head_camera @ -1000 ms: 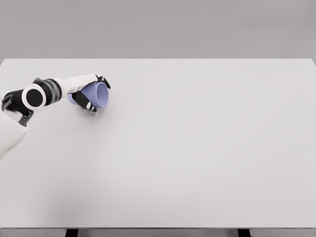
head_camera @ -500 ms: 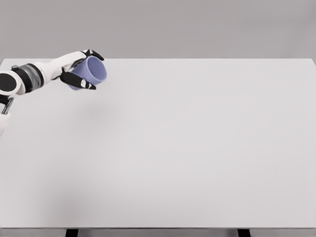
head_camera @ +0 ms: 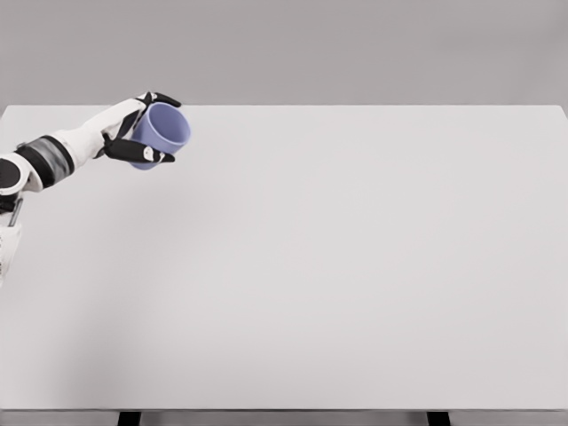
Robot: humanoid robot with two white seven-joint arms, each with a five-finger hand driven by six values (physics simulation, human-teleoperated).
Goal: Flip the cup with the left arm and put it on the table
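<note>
Left hand (head_camera: 131,131) fingers (head_camera: 142,153) clasped around tilted purple cup (head_camera: 161,133), above white table (head_camera: 337,266) far-left corner.

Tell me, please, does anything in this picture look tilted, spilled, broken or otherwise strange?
Only the cup is askew: the left robot hand grips it near the far left corner of the table, tilted, its mouth facing right and toward the camera. Nothing looks spilled or damaged.
</note>
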